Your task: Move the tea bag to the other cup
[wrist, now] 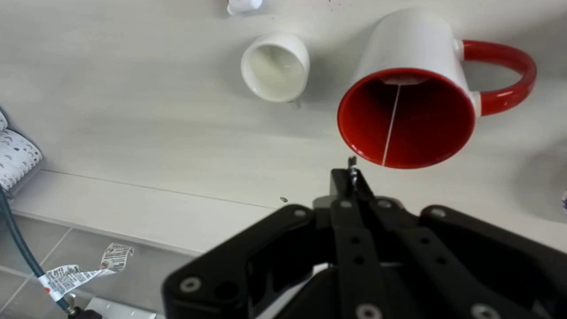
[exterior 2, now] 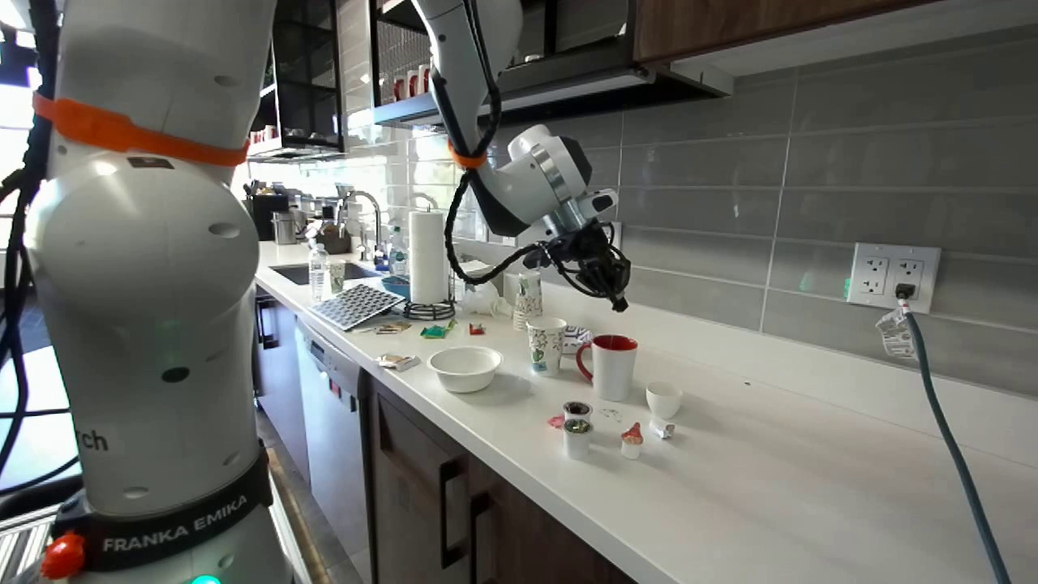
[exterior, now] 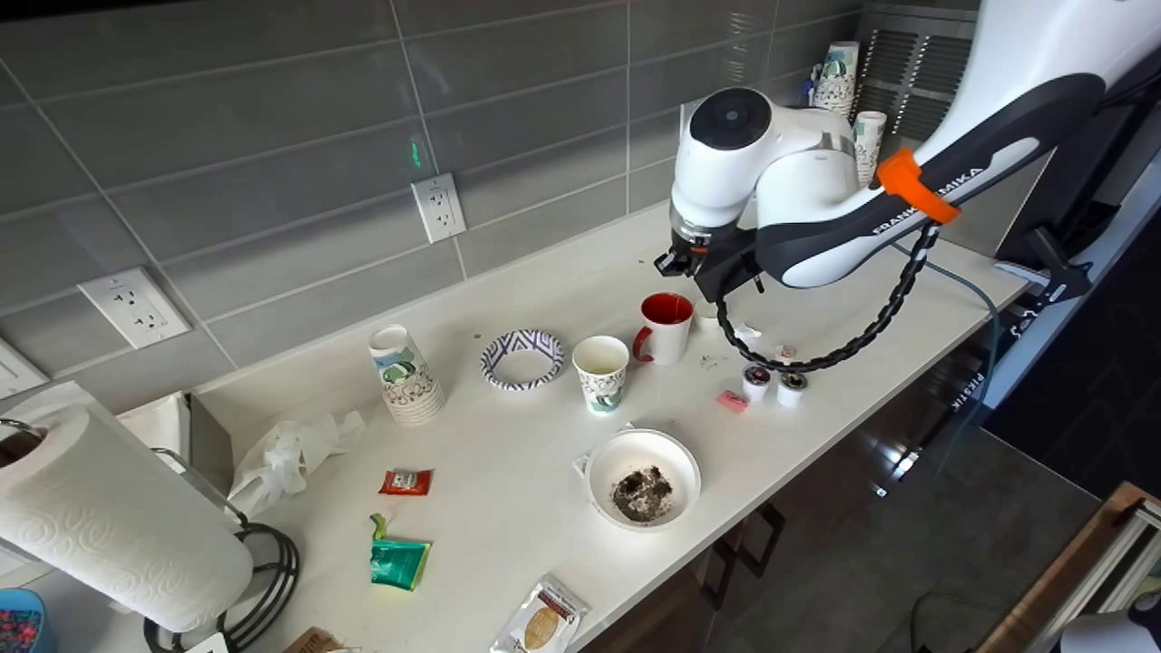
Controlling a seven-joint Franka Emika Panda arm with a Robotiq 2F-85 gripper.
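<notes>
A white mug (exterior: 669,343) with a red inside and red handle stands on the counter; it also shows in an exterior view (exterior 2: 614,373) and in the wrist view (wrist: 409,42). A white tea string (wrist: 391,122) runs inside it to the rim; a pale piece of the tea bag (wrist: 405,80) shows deep inside. A small white cup (wrist: 277,71) stands beside the mug, also in an exterior view (exterior 2: 664,400). A patterned paper cup (exterior: 601,376) stands on the handle side. My gripper (wrist: 352,175) is shut above the mug's wall-side rim; I cannot tell what the shiny sliver at its tips is.
A white bowl (exterior: 678,458) with dark grounds stands near the front edge. Two coffee pods (exterior 2: 577,442) and a small white tub with a reddish top stand before the mug. A paper bowl (exterior: 521,360) and stacked cups (exterior: 406,385) are along the tiled wall.
</notes>
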